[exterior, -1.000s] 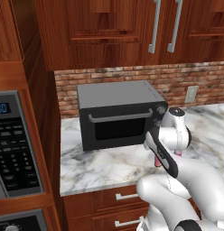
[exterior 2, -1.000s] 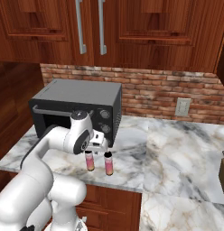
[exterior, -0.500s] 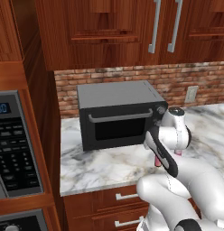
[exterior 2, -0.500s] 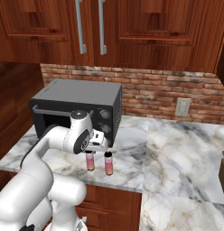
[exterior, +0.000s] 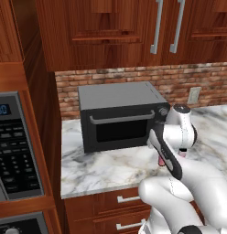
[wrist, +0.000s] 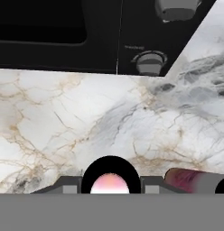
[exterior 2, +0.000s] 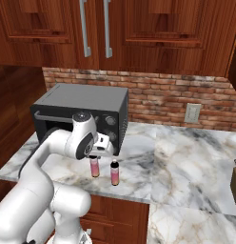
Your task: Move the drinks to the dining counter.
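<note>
One of two drinks stands on the marble counter, the other is held just above it, in front of the black toaster oven [exterior 2: 79, 112]. They are slim pink bottles with black caps. My gripper [exterior 2: 94, 158] comes down from above and is shut on the left drink [exterior 2: 94, 167]. In the hand view its black cap [wrist: 110, 178] sits between my fingertips [wrist: 66, 185]. The second drink [exterior 2: 114, 173] stands free just to the right, and its pink body [wrist: 195, 180] shows at the lower right of the hand view. A bit of pink [exterior: 161, 161] peeks from behind my arm in the left base view. The dining counter is out of view.
The toaster oven [exterior: 117, 116] stands close behind the bottles, with its knobs [wrist: 150, 62] near my hand. A brick wall with an outlet [exterior 2: 192, 113] backs the counter. A wall oven panel [exterior: 14, 146] stands at the left and a knife block [exterior 2: 235, 181] at the far right.
The jaws have closed in on the left drink. The arm has risen a little with it, and the right bottle stays where it was.
</note>
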Controlling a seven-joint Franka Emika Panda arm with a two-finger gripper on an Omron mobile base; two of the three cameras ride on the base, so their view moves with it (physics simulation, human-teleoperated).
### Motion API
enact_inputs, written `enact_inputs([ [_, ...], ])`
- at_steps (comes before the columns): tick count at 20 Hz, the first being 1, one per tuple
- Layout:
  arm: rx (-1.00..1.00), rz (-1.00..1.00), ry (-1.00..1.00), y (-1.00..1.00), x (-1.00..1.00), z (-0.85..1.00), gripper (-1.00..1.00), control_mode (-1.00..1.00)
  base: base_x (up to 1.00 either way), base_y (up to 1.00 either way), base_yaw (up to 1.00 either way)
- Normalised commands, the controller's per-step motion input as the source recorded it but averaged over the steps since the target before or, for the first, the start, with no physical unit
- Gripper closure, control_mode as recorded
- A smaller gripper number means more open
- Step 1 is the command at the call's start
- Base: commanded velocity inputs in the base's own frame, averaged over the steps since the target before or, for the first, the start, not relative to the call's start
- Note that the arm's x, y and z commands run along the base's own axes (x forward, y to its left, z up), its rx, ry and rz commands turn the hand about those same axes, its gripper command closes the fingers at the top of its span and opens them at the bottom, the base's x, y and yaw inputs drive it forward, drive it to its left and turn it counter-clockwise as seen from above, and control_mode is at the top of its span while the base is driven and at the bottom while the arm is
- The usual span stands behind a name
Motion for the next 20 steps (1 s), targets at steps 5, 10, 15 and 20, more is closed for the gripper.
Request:
enact_inputs([
  [5, 0.0, 0.0, -0.1, -0.05, -0.27, 0.58, 1.0, -1.0, 0.0, 0.0, 0.0],
  [10, 0.0, 0.0, -0.18, 0.0, -0.7, 0.55, 1.0, -1.0, 0.0, 0.0, 0.0],
  [15, 0.02, 0.0, -0.23, 0.0, -0.77, 0.58, 1.0, -1.0, 0.0, 0.0, 0.0],
  [20, 0.03, 0.0, -0.27, 0.0, -0.71, 0.71, 1.0, -1.0, 0.0, 0.0, 0.0],
])
